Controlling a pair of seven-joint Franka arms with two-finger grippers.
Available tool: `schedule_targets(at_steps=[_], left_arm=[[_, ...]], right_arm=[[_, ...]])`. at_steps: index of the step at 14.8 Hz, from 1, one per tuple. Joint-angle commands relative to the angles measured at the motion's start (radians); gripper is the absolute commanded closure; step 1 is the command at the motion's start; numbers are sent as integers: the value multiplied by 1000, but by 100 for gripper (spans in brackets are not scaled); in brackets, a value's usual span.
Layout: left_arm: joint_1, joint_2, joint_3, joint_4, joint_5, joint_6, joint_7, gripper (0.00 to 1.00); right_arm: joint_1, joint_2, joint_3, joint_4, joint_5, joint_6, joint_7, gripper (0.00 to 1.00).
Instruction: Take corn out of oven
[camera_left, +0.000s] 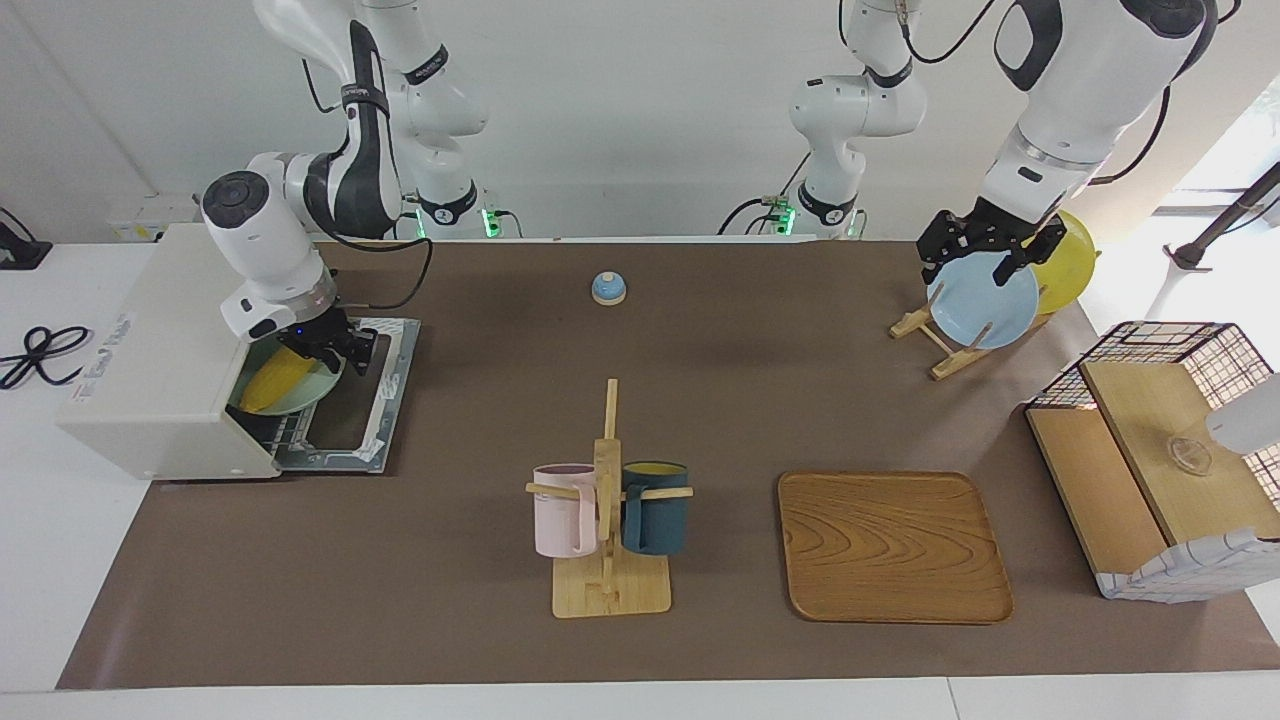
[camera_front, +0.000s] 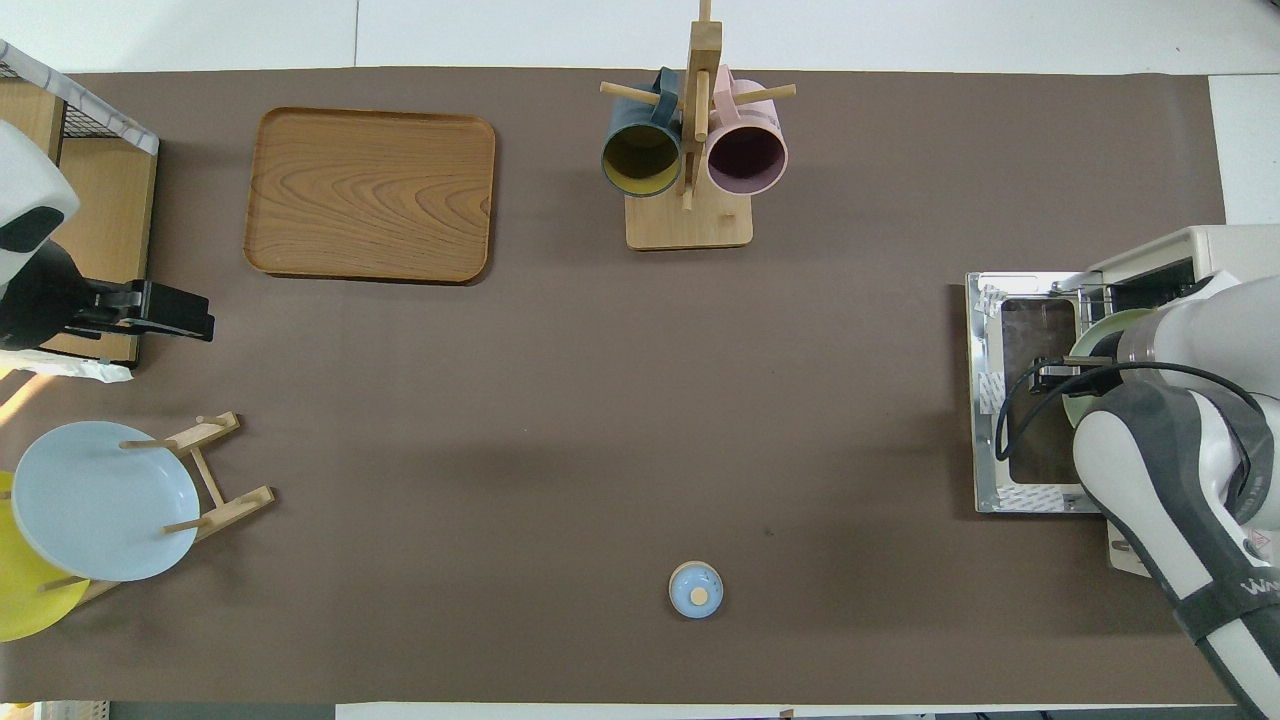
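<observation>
Right tool (camera_left: 318, 352): part open at the bright yellow corn cob (camera_left: 268, 385) on the pale green plate (camera_left: 312, 392) in the boxy off-white oven (camera_left: 160, 365).
Left tool (camera_left: 990, 255): wide, waiting near the round light blue plate (camera_left: 985, 305).

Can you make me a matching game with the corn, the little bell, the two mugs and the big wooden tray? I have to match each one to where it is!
Things:
1. corn
2. bell
3. mugs
4. wooden tray

Places:
A. hanging on a wooden stand
B. on a green plate in the open oven, with the right hand at its end
C. lying flat beside the mug stand, toward the left arm's end of the table
D. alone on the table, nearest the robots

Pairs: 1-B, 2-D, 3-A, 4-C
</observation>
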Motion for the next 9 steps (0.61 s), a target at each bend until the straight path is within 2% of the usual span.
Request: schedule_targets(at_steps=[1, 3, 5, 6, 9], left_arm=[[2, -16, -2, -13, 4, 7, 3, 0], [2, -16, -2, -13, 3, 9, 2, 0], [5, -16, -2, -13, -2, 9, 0, 0], [5, -16, -2, -13, -2, 9, 0, 0], [7, -15, -2, -13, -2, 9, 0, 0]], right_arm=[[-13, -19, 7, -32, -21, 22, -24, 64], [-13, -23, 7, -47, -24, 21, -24, 75], [-15, -29, 5, -55, -25, 8, -24, 94], [-15, -29, 5, -56, -25, 2, -24, 100], [3, -29, 11, -41, -60, -45, -20, 100]])
